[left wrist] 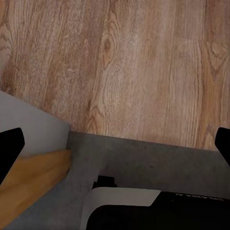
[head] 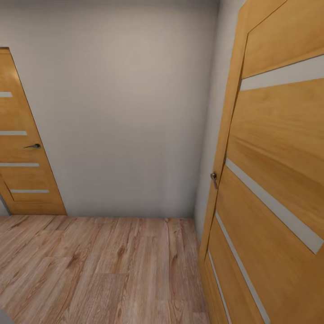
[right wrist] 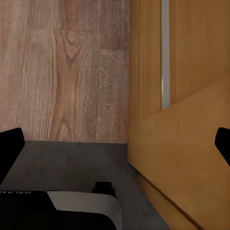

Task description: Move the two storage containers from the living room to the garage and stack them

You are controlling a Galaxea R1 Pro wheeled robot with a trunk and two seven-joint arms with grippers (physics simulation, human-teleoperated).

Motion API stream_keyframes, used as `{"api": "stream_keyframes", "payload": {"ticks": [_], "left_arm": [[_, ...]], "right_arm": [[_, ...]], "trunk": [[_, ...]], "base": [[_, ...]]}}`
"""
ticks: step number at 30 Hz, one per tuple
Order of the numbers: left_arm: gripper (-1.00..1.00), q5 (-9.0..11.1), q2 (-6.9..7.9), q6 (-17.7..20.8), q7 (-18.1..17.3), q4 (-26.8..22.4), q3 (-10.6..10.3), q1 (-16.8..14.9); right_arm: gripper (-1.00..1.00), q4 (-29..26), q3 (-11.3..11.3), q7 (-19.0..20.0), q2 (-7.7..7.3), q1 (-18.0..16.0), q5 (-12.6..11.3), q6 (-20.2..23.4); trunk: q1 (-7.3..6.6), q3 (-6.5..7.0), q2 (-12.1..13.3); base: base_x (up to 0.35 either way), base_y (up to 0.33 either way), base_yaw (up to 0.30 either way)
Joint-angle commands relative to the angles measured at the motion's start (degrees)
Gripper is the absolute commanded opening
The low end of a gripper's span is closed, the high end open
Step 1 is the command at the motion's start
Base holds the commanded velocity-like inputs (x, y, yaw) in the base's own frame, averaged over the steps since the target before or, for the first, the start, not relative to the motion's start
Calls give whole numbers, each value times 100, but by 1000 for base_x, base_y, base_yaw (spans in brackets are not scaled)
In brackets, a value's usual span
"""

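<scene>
Storage containers: neither tool carries one, and where the two bins stand cannot be told from here.
Left tool (left wrist: 116, 146): fingers spread wide, nothing between them, pointing down at the floor seam.
Right tool (right wrist: 116, 146): also spread wide and empty, hanging just beside the open door's leaf.
Dark grey floor (left wrist: 143, 163): a matte concrete strip under both tools. It meets the wood plank floor (head: 99, 270) in a straight seam, and the robot base (left wrist: 124, 206) sits on the grey side.
Open door (head: 279, 180): at 3 o'clock in the head view, honey-coloured wood with pale stripes, swung inward and very close. Its handle (head: 214, 179) is at the leaf's edge.
Closed door (head: 22, 171): at 9 o'clock, the same make, with a dark lever handle (head: 33, 146).
Wall (head: 121, 112): plain pale grey at 12 o'clock, ending the planks a short way ahead.
Step in hand: probably driving through a doorway between the concrete and the planked rooms, empty-handed, on the way to fetch a bin.
Doing it well: keep both arms tucked in and low. Steer towards 11 o'clock so the right side clears the door leaf and handle, and turn only once the base is past the frame.
Risk: the right arm or base clipping the door at 3 o'clock, and running up against the wall at 12.
</scene>
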Motion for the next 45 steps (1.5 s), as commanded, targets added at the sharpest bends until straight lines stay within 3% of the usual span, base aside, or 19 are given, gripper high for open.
{"api": "stream_keyframes", "payload": {"ticks": [1,22,38,45], "left_arm": [[100,49,1,-31,-43,26,22,-8],[100,49,-14,-31,-43,26,23,-7],[100,49,0,-31,-43,26,22,-6],[100,49,-10,-31,-43,26,21,-8]], "right_arm": [[100,25,20,-7,0,-8,0,-38],[100,25,17,-7,1,-8,0,-38],[100,25,26,-7,0,-8,0,-38],[100,25,26,-7,0,-8,0,-38]], "trunk": [[2,-2,-5],[2,-2,-5],[2,-2,-5],[2,-2,-5]], "base": [[0,54,0],[1,47,0],[290,0,0],[65,0,0]]}}
